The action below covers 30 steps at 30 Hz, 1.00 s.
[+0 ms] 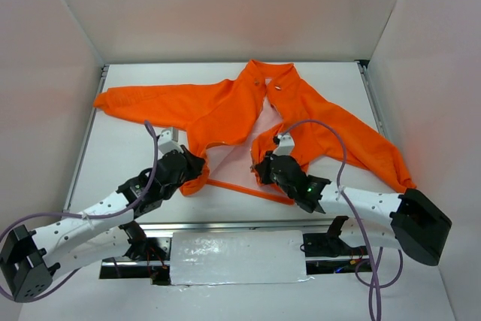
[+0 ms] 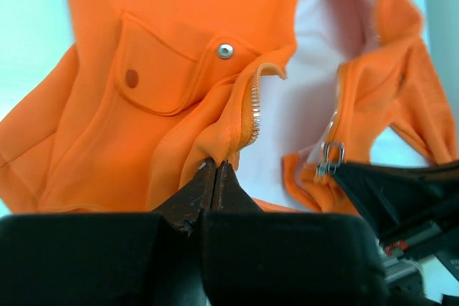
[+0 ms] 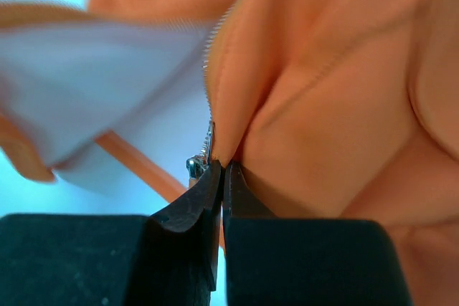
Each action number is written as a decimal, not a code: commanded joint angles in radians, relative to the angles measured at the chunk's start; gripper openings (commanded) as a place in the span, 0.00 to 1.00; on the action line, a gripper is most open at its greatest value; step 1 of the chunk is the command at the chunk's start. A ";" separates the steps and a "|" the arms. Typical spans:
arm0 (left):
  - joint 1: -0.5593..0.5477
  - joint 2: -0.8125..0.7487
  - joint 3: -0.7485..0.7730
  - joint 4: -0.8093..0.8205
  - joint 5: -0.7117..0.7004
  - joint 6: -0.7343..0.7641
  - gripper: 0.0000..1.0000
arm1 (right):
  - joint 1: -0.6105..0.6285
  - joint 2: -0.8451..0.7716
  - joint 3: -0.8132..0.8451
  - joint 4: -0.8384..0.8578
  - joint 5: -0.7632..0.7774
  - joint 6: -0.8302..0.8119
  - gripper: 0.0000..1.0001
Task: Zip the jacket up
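Observation:
The orange jacket (image 1: 248,114) lies spread on the white table, collar at the far side, front open, pale lining showing. My left gripper (image 1: 197,163) is shut on the hem of the jacket's left front panel (image 2: 179,141), just below the end of the zipper teeth (image 2: 254,109). My right gripper (image 1: 264,167) is shut on the bottom edge of the right front panel (image 3: 287,105), right beside the metal zipper slider (image 3: 197,165). From the left wrist view the slider (image 2: 330,157) hangs at the right gripper's tip. The two panels stand apart.
White walls enclose the table on three sides. A flap pocket with a snap (image 2: 225,51) sits above my left gripper. The jacket's sleeves (image 1: 139,101) reach out to both sides. A white foil-like sheet (image 1: 237,255) lies between the arm bases.

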 commanded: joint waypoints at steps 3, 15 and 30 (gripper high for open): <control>0.004 -0.054 -0.024 0.084 0.020 0.044 0.00 | -0.020 -0.036 0.067 0.311 0.084 -0.124 0.00; 0.001 -0.049 -0.055 0.288 0.134 0.149 0.00 | -0.016 -0.266 -0.178 0.607 -0.047 -0.192 0.00; -0.001 0.052 0.023 0.311 0.094 0.208 0.00 | 0.061 -0.162 -0.073 0.497 0.206 -0.409 0.00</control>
